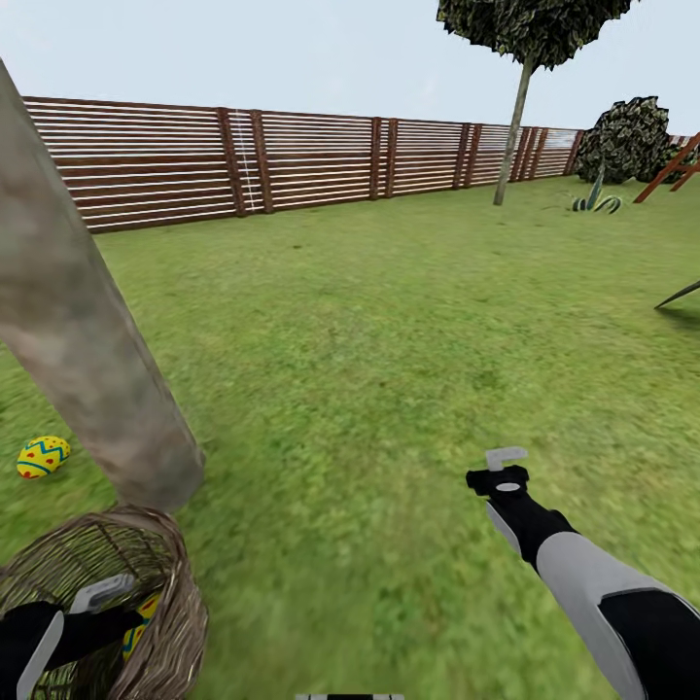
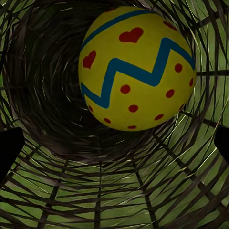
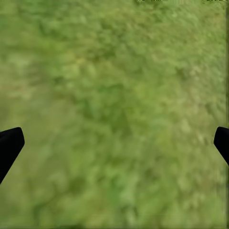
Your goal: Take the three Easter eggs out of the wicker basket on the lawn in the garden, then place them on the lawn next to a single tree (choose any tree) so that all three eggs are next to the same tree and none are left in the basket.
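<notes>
Left pincer (image 2: 114, 143) spread inside wicker basket (image 1: 180, 622) near egg (image 2: 137, 69); right pincer (image 3: 114, 143) spread over lawn (image 3: 114, 95).

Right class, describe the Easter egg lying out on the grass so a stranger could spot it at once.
Start at the thick pale tree trunk leaning across the head view's left side. On the lawn just left of its base lies a yellow egg with blue zigzags and red marks. Unlike the egg in the wicker basket, it rests on open grass.
</notes>
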Robot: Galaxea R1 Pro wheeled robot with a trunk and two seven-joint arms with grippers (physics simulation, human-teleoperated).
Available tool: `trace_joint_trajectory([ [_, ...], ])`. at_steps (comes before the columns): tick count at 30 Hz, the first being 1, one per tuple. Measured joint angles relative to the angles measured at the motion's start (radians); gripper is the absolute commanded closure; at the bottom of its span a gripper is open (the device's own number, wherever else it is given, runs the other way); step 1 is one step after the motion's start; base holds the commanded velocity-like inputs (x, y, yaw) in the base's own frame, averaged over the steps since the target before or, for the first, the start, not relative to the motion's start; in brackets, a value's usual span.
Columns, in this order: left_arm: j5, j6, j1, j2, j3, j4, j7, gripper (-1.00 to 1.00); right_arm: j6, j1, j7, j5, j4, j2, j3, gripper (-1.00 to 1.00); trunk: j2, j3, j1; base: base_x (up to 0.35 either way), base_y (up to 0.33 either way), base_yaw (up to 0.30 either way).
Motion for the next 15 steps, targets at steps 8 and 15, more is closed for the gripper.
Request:
trace_joint_trajectory([
  [8, 0.000, 0.000, 0.000, 0.000, 0.000, 0.000, 0.000, -1.00, -0.017, 0.000, 0.000, 0.002, 0.058, -0.004, 0.001, -1.00, 0.000, 0.000, 0.000, 0.000, 0.000, 0.000],
  [15, 0.000, 0.000, 0.000, 0.000, 0.000, 0.000, 0.000, -1.00, -0.018, 0.000, 0.000, -0.005, 0.054, -0.004, -0.001, -1.00, 0.000, 0.000, 0.000, 0.000, 0.000, 0.000],
])
